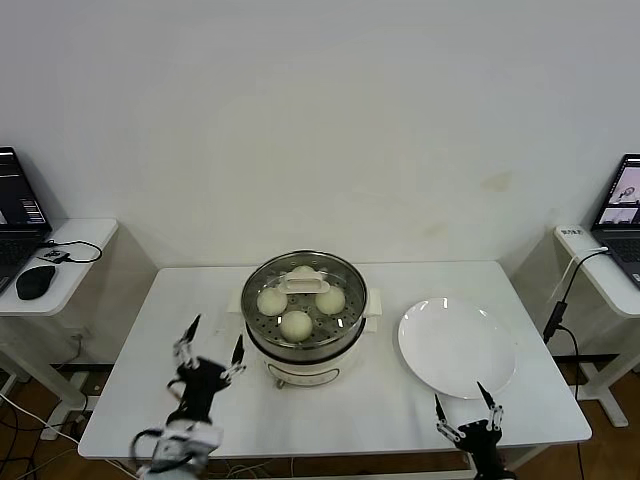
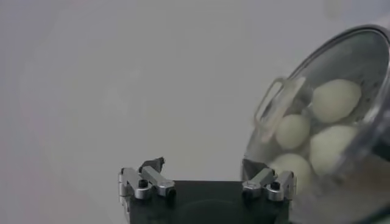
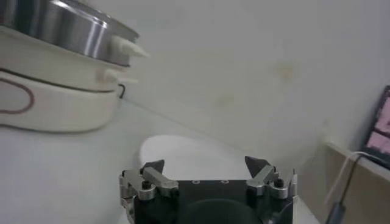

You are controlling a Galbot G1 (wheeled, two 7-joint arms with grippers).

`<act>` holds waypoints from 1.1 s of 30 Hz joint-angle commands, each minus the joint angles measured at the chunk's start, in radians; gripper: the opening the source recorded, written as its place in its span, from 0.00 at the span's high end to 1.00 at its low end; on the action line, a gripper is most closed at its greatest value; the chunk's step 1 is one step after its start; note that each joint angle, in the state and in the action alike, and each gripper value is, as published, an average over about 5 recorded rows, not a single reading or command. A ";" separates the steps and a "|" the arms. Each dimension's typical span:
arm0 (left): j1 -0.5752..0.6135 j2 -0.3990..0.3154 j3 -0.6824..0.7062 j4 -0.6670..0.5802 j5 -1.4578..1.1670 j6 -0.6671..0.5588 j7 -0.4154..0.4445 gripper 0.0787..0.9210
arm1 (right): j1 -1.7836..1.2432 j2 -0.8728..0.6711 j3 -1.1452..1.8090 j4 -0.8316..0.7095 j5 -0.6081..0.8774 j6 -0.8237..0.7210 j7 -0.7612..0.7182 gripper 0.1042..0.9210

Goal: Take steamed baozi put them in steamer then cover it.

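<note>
White table (image 1: 200,300): steamer (image 1: 305,345), plate (image 1: 457,347)

The left gripper (image 1: 212,338) points forward with its jaws spread wide and nothing between them. The right gripper (image 1: 464,400) sits low at the near edge, apparently idle, jaws likewise apart.

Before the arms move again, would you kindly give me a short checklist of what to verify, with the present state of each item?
1. Four steamed baozi inside the steamer: ok, four show through the glass.
2. Cover on the steamer: ok, it sits on the rim with its handle on top.
3. Left claw free of the cover: ok, open, empty, beside the steamer.
4. Right claw empty: ok, open at the table's near edge by the white plate.
5. White plate cleared of buns: ok.
6. Cover seated evenly all round: cannot tell.
</note>
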 commanded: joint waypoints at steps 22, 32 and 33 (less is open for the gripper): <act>0.331 -0.037 -0.220 0.106 -0.640 -0.410 -0.004 0.12 | -0.071 -0.080 -0.074 0.088 0.121 -0.064 -0.030 0.12; 0.337 -0.038 -0.208 0.117 -0.644 -0.409 0.011 0.12 | -0.082 -0.086 -0.097 0.117 0.162 -0.122 -0.047 0.12; 0.337 -0.039 -0.207 0.120 -0.642 -0.409 0.013 0.12 | -0.082 -0.086 -0.096 0.116 0.159 -0.122 -0.048 0.12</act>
